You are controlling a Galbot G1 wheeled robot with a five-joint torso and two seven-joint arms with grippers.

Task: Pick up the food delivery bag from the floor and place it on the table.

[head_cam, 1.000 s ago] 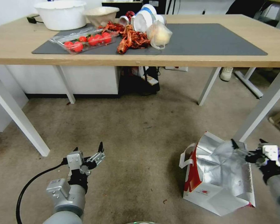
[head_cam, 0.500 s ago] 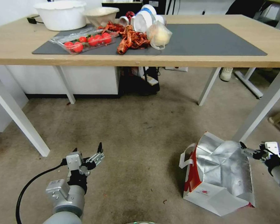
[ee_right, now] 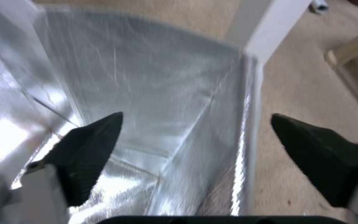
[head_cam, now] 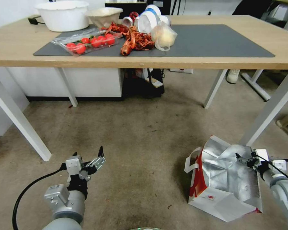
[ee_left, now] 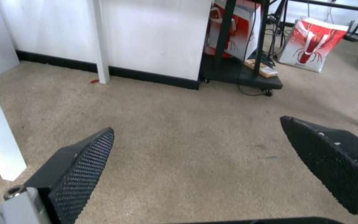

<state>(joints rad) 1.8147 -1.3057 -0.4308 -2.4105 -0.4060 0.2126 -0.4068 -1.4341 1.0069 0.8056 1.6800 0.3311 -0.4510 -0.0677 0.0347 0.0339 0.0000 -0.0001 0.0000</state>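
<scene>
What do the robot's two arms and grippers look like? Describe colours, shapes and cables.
Both arms are smooth grey cylinders ending in black wrists with white box-shaped blocks. The left gripper and right gripper have black, pointed, wedge-shaped fingers with dotted, textured pads. A thick black cable loops from the left arm; a thin one trails from the right.

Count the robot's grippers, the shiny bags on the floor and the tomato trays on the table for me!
Grippers: 2, the left gripper and the right gripper, both open
Food delivery bag on the floor: 1
Tomato tray on the table: 1
Total: 4
</scene>
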